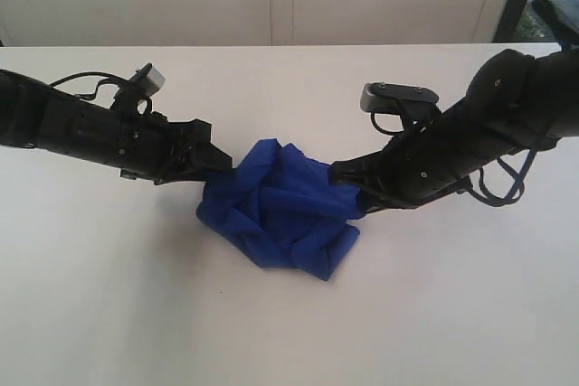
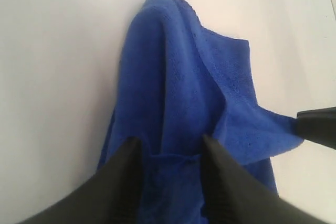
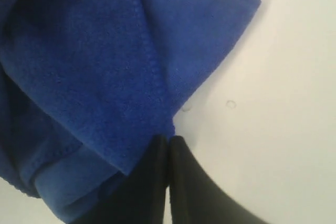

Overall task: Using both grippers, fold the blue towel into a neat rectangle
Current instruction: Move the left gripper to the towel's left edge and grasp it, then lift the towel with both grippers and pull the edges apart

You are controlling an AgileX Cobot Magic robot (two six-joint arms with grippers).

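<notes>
Left to right in the exterior view: my left gripper [image 1: 217, 163] comes in from the left edge, its arm cut off by the frame. Its tip meets the left border of the blue towel [image 1: 280, 205], where dark jaws and cloth shadow merge and I cannot separate them. The left wrist view settles it: the two fingers [image 2: 123, 182] stand apart, with towel between and beneath them and nothing pinched. The towel lies in a crumpled heap at the middle of the white table [image 1: 109, 296], its corners and edges tucked into folds, so I cannot trace its outline. At the heap's right border sits my right gripper [image 1: 346, 176], its tip buried against the cloth in this view; the arm behind it runs off the right edge. The right wrist view shows its jaws pressed together with the towel's hem caught at their tips. The left wrist view shows a flap of cloth drawn taut to that same tip. How much cloth lies inside the pinch is hidden.
</notes>
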